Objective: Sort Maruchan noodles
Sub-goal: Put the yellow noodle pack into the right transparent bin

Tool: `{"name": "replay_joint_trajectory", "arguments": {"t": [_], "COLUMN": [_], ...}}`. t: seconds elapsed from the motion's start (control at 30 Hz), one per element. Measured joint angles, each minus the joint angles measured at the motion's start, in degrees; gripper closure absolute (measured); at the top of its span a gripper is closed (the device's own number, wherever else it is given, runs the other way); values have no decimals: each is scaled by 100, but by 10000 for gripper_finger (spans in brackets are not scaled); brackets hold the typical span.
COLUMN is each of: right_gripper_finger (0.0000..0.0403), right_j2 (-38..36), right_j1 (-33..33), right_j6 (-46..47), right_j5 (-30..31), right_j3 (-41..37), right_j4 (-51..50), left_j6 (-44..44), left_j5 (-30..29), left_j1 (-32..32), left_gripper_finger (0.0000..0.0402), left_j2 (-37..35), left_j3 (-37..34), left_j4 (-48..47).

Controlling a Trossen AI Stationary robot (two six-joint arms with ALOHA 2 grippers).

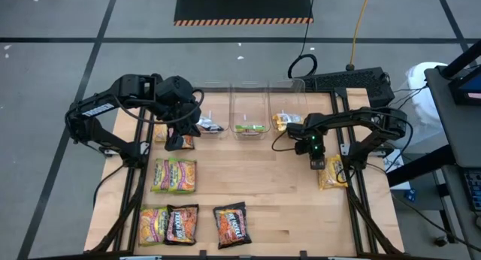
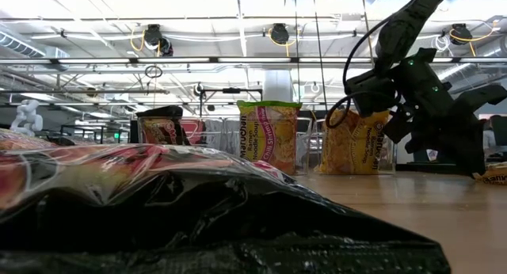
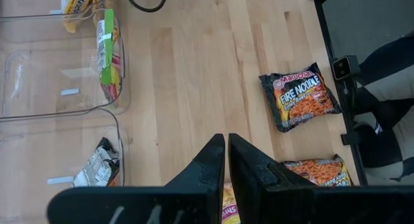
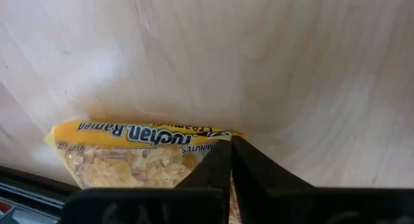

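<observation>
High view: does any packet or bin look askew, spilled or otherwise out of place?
Nothing spilled or damaged. One yellow packet lies apart at the table's right edge, beside the frame rail, with the right pincer shut at its edge. The three clear bins stand in a row, each holding packets.

The table is seen at a slant from above in the high view, with both arms and the floor around it taken in. In the low view the scene is seen level from table-top height, facing the three clear bins and the room behind; a black packet lies right against the lens. The bins are also caught in the left wrist view, looking down past its own fingers. In the right wrist view, a yellow packet is seen from very near.
</observation>
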Motion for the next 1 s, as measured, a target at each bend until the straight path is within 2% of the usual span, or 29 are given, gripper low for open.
{"name": "replay_joint_trajectory", "arguments": {"t": [0.1,0.5,0.77,1.0], "right_gripper_finger": [402,403,403,403], "right_j2": [0,-31,-39,-39], "right_j1": [5,251,339,340], "right_j6": [-42,-29,99,168], "right_j5": [-144,-106,340,365], "right_j3": [60,388,824,1201], "right_j4": [-270,-1166,-1542,-1635], "left_j6": [-2,0,0,0], "left_j5": [0,-1,-2,-2], "left_j1": [-2,-11,-99,-210], "left_gripper_finger": [376,376,376,376], "left_j2": [-1,-1,-1,-1], "left_j3": [0,0,0,0], "left_j4": [0,2,2,2]}}
